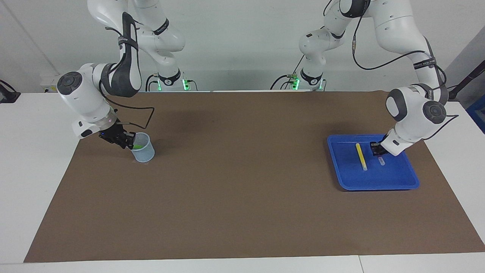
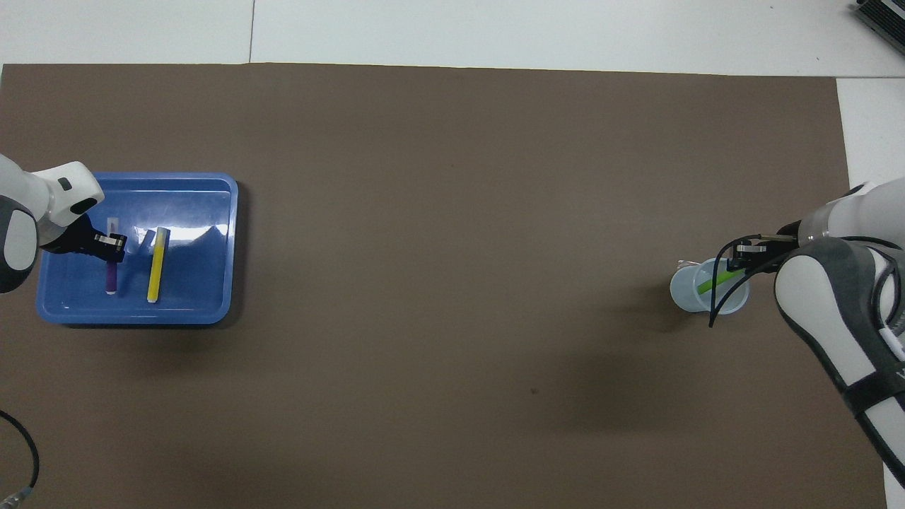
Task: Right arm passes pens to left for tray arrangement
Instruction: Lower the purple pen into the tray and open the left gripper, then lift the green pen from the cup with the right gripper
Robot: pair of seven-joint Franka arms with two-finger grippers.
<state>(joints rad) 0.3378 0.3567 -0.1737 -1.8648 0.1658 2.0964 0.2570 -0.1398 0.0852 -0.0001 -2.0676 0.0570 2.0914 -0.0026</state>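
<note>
Surface materials and finishes at the work table

The tray is showing as glossy blue plastic, throwing back bright glare from its floor. The mat is lying matt and brown, cloth-like or paper-like, giving off no shine. The cup is appearing as pale, translucent plastic. The yellow pen is looking smooth. The arm shells are presenting smooth white plastic with a soft sheen, and the table is showing plain white.

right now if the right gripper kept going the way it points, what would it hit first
Most likely the green pen: the right gripper slants down into the mouth of the pale cup, right at the pen's upper end. Whether it already touches the pen is unclear. After that, the inside of the cup.
</note>
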